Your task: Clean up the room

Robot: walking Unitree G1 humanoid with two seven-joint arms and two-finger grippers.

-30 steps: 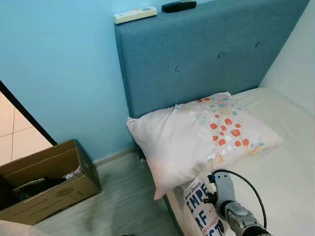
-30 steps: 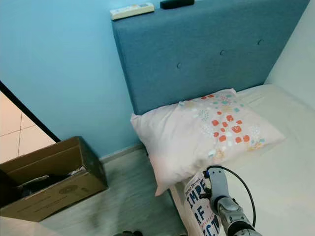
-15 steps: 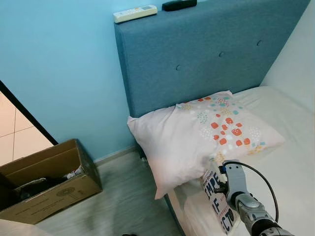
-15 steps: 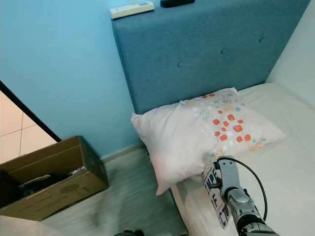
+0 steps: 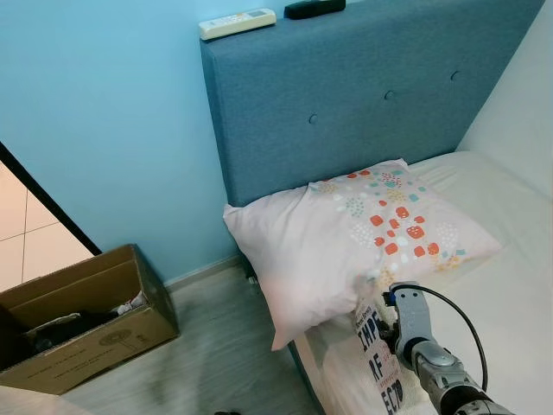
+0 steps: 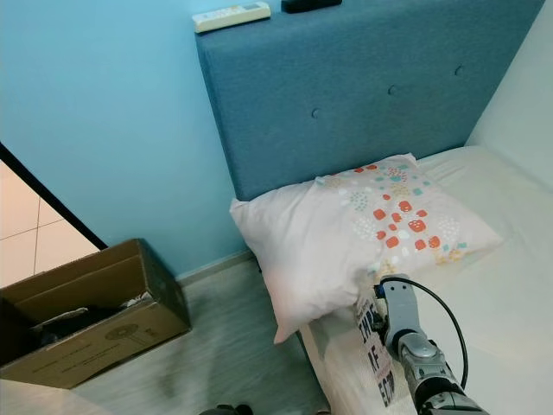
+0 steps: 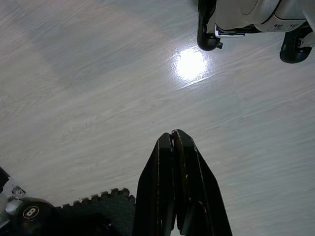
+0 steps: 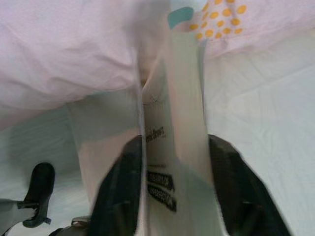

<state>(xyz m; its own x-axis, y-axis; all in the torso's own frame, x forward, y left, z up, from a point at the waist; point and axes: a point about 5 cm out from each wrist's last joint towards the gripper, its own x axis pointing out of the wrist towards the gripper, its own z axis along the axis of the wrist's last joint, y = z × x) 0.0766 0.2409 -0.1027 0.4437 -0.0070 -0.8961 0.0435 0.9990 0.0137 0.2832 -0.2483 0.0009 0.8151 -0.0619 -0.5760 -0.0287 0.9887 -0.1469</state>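
My right gripper (image 8: 170,191) is shut on a white book (image 5: 377,359) with large dark letters on its cover. It holds the book on edge over the bed's near left corner, just below the pale pillow (image 5: 354,233) with coloured squares. In the right wrist view the book (image 8: 167,123) stands between the two black fingers (image 8: 118,191), with the pillow (image 8: 64,54) right behind it. My left gripper (image 7: 174,147) hangs shut over pale wood floor (image 7: 98,73).
An open cardboard box (image 5: 82,316) with dark things inside sits on the floor left of the bed. A white remote (image 5: 237,23) and a black remote (image 5: 314,9) lie atop the blue headboard (image 5: 363,95). The white mattress (image 5: 510,285) stretches to the right. A chair base (image 7: 251,19) stands nearby.
The right gripper has kept hold of the book, moving it right and toward the pillow. The left arm has stayed put.
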